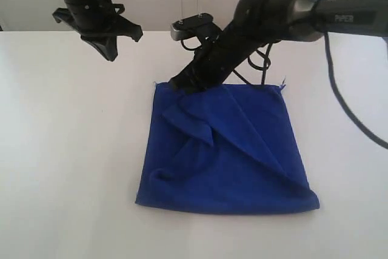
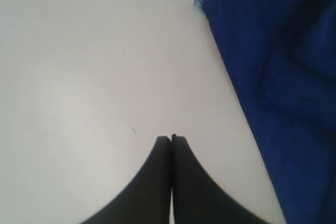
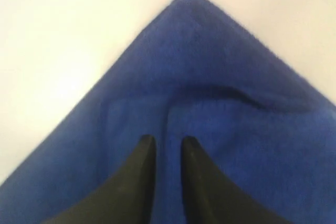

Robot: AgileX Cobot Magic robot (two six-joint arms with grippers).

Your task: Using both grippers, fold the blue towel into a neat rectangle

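Inspecting: left gripper (image 2: 171, 138) held closed, empty, over desk (image 1: 60, 150) | right gripper (image 3: 168, 141) above blue towel (image 1: 230, 156) toward desk's far edge, not yet gripping | risk: rumpled layers dragged askew if pulled single-handed.

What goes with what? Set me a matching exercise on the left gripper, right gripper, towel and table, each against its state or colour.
1. left gripper
2. right gripper
3. blue towel
4. table

A. white
B. rumpled, partly folded
C. shut, over the table beside the towel
D. jaws slightly apart, above the towel

Pairs: 1-C, 2-D, 3-B, 4-A
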